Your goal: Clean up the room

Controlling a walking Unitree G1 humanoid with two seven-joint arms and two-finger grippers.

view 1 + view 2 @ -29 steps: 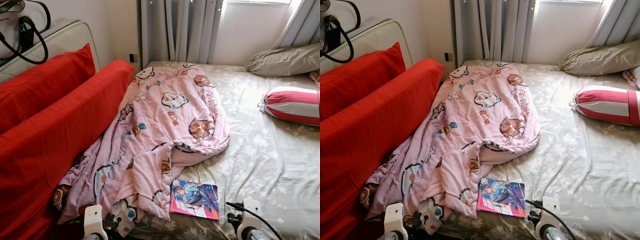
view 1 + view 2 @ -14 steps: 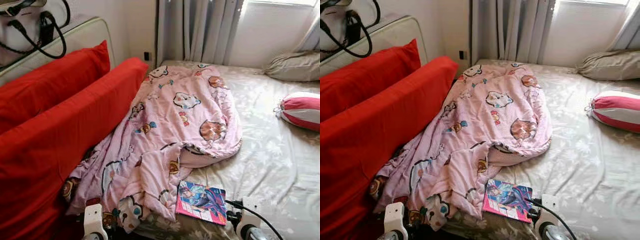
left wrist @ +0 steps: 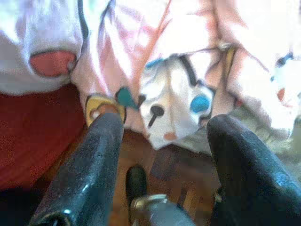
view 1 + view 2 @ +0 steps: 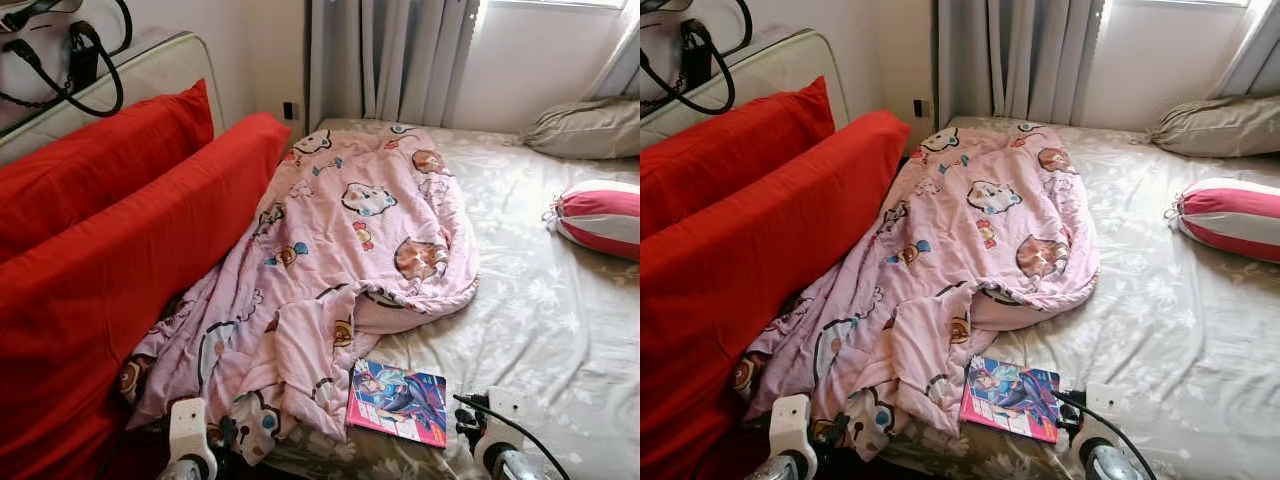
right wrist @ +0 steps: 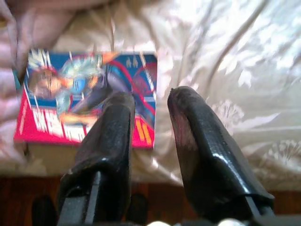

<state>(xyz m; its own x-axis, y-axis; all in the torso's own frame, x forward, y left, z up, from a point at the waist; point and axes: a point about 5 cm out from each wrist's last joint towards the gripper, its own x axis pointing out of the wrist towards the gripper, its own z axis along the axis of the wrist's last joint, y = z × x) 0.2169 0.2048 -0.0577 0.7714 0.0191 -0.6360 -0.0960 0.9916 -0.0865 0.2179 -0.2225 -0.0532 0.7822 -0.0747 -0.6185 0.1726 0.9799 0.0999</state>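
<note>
A pink cartoon-print blanket point(image 4: 340, 250) lies crumpled across the left half of the bed, and its lower edge hangs over the front. Beside that edge, on the sheet, lies a colourful book point(image 4: 398, 401). My left gripper point(image 3: 162, 141) is open, low at the front of the bed, with the blanket's hanging hem point(image 3: 178, 101) just beyond its fingertips. My right gripper point(image 5: 150, 106) has a narrow gap between its fingers and holds nothing. It hovers just short of the near right corner of the book point(image 5: 84, 96).
Two long red cushions point(image 4: 110, 270) stand along the bed's left side. A striped bolster point(image 4: 600, 215) and a grey pillow point(image 4: 585, 128) lie at the far right. A black-strapped bag point(image 4: 70, 60) rests on the upright mattress point(image 4: 150, 70) behind. The bare sheet point(image 4: 540, 320) spreads to the right.
The camera swung left and then slightly back, so the whole scene has shifted. The blanket and the book lie as before, and both arms stay low at the bed's front.
</note>
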